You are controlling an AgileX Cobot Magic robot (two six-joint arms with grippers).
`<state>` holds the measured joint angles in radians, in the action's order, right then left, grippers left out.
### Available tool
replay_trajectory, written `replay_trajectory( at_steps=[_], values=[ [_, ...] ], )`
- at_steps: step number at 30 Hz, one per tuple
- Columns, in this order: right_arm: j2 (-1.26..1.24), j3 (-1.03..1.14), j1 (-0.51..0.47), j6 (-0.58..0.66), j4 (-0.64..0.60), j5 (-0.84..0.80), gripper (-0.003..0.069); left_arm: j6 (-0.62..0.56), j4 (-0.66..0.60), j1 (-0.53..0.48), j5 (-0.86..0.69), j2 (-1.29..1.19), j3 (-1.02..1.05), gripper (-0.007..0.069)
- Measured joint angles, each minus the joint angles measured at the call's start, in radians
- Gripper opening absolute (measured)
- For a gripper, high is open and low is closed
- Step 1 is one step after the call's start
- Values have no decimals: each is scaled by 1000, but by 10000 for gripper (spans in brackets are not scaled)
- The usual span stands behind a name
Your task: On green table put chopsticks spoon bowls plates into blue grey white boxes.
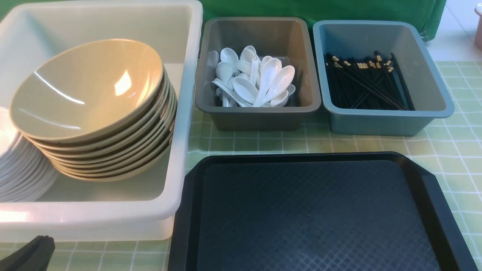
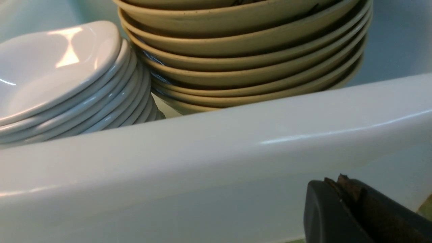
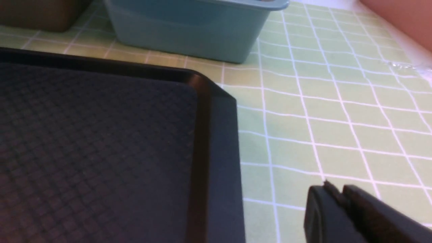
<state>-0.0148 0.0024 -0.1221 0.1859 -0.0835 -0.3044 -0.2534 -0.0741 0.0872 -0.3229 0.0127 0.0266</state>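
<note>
Front view, upper left of the frame: I see the white box [image 1: 171, 210] with a tilted stack of tan bowls [image 1: 90, 90] inside, white plates [image 1: 22, 177] nested in a leaning stack at the left edge, cut off by the frame; top middle: grey box [image 1: 260, 119], holding a loose heap of white spoons [image 1: 256, 79]; upper right: blue box [image 1: 372, 124], black chopsticks [image 1: 365, 81] with gold bands lying in it, several crossing; bottom middle to lower right: black textured tray [image 1: 312, 210], bare where I can see it, on the green table [image 1: 457, 158] with its white grid lines; behind the boxes, along the top, green fabric [image 1: 256, 8]; my left gripper [image 2: 337, 180] only pokes into the lower left corner of the front view, beside the white box; left wrist view shows its fingertips pressed together, nothing between them, near the outer wall of that box; my right gripper [image 3: 334, 187] is out of the front view, but the right wrist view has its tips close together over the grid cloth near the tray, nothing pinched; can't tell if they fully meet
</note>
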Motion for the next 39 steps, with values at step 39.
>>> replay_trajectory(
  at_steps=[39],
  values=[
    [0, 0, 5, -3, 4, 4, 110, -8, 0, -64, 0, 0, 0, -1]
  ],
)
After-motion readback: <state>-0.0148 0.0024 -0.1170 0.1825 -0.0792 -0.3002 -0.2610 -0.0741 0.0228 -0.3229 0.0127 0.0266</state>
